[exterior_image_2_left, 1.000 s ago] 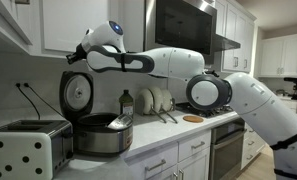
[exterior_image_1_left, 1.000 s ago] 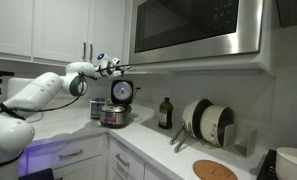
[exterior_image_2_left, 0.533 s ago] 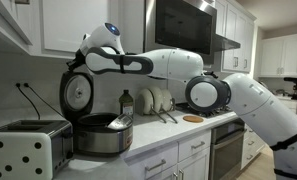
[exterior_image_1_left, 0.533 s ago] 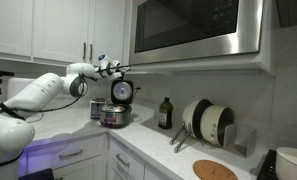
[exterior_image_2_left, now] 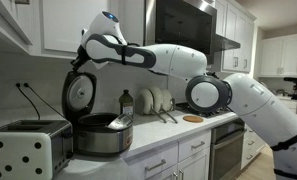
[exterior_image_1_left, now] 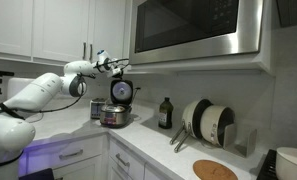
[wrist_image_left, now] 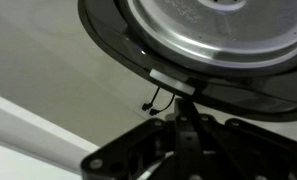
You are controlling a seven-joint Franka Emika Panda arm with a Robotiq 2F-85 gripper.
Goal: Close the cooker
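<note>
The small round shiny silver metal cooker stands just below the end effector, its hinged round lid fully upright. The end effector hovers near the lid's top edge. The end effector is shut. Closing is not yet done: the lid needs pushing down.

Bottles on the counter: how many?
1. A dark bottle stands on the counter between the open cooker and the dishes. More could be hidden behind the cooker or arm.
</note>
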